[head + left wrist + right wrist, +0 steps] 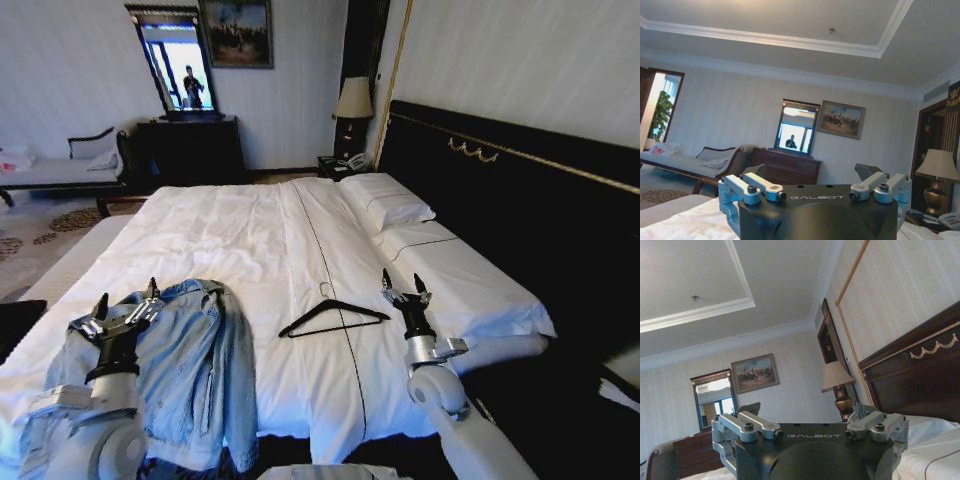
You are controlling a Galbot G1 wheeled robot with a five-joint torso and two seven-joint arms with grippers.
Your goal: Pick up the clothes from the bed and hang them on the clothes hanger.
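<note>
Task judged not started. Denim jacket lay crumpled at bed foot edge, left corner. Clothes hanger lay flat near the pillows, bare. Left claw spread above jacket, empty. Right claw spread beside hanger, empty. Grasping and hanging both outstanding.

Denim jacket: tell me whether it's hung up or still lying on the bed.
Lying on the bed. The denim jacket sprawls crumpled near the foot edge; the clothes hanger lies bare beside it, apart.
</note>
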